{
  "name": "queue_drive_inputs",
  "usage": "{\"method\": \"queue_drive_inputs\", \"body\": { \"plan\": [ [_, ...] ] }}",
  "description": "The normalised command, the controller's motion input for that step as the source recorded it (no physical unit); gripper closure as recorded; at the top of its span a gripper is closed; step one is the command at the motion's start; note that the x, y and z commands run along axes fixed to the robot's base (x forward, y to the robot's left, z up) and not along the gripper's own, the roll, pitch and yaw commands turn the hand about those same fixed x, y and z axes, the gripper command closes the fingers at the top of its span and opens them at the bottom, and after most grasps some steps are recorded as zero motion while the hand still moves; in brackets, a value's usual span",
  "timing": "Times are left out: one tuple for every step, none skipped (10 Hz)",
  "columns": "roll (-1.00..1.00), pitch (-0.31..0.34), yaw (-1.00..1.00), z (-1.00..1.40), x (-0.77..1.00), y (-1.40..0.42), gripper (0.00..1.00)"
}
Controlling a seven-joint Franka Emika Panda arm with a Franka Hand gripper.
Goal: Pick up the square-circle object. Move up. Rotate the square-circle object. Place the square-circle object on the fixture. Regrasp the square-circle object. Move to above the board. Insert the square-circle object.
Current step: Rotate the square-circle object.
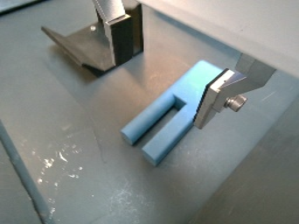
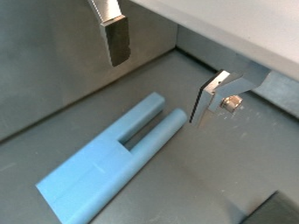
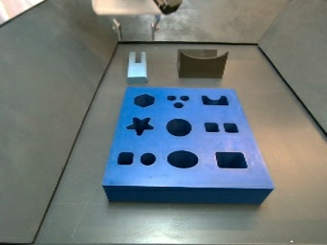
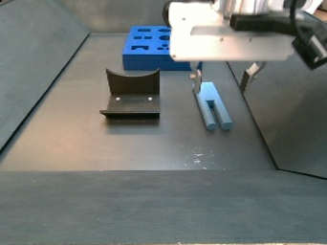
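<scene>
The square-circle object [image 4: 211,105] is a light blue-grey peg lying flat on the grey floor, with a slot along one end. It shows in both wrist views [image 1: 176,109] [image 2: 111,157] and in a side view [image 3: 137,65]. My gripper [image 4: 223,78] hangs open just above the peg's far end, with one finger on each side and nothing held. Its midpoint shows in both wrist views [image 1: 163,66] [image 2: 160,70]. The dark fixture [image 4: 130,94] [image 3: 200,63] stands beside the peg, and behind one finger in a wrist view [image 1: 87,48]. The blue board [image 3: 183,144] [image 4: 151,48] lies apart.
Grey walls enclose the floor on all sides. One wall [image 4: 288,115] runs close beside the peg and the gripper. The board's holes (star, hexagon, circles, squares, oval) show in a side view.
</scene>
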Motion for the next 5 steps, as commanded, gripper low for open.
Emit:
{"method": "queue_drive_inputs", "body": {
  "plan": [
    [0.12, 0.084, 0.0, 0.75, -0.03, 0.0, 0.0],
    [0.0, 0.0, 1.0, 0.0, 0.0, 0.0, 0.0],
    [0.0, 0.0, 1.0, -0.13, 0.0, 0.0, 0.0],
    [0.0, 0.001, 1.0, -0.26, 0.0, 0.0, 0.0],
    [0.0, -0.001, 1.0, -0.23, 0.04, 0.0, 0.0]
  ]
}}
